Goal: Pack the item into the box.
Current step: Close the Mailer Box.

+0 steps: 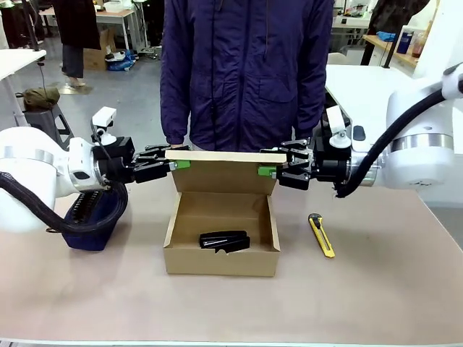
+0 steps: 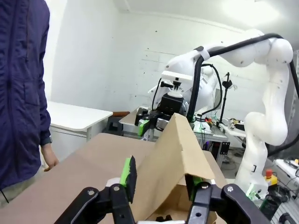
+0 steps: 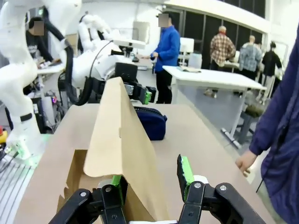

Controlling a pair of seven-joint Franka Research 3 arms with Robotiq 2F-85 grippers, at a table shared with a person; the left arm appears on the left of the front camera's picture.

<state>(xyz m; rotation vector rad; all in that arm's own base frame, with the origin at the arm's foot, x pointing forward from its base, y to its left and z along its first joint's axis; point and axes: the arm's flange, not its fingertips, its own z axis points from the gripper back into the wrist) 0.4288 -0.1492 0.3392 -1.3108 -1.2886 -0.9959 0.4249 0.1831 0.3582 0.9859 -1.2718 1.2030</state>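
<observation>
item [image 1: 224, 240] sits in box [image 1: 221, 262] | left gripper [image 1: 177, 160], right gripper [image 1: 269, 168] closed on raised lid flap [image 1: 226, 155] | best lowered together, evenly

Front camera was evenly lit from overhead with no glare, and the table [image 1: 376, 289] took only a faint shadow along the box [image 1: 221, 262]. Inside it was dimmer, and the item [image 1: 225, 241] read as a dark shape with little detail. In the left wrist view a bright ceiling patch [image 2: 243, 9] blew out and the white wall [image 2: 107, 60] washed pale, lines bowing at the edges. The right wrist view was bright too, with the fingers [image 3: 185, 171] of the right gripper [image 3: 149, 168] slightly soft and the far people [image 3: 168, 56] hazy.
</observation>
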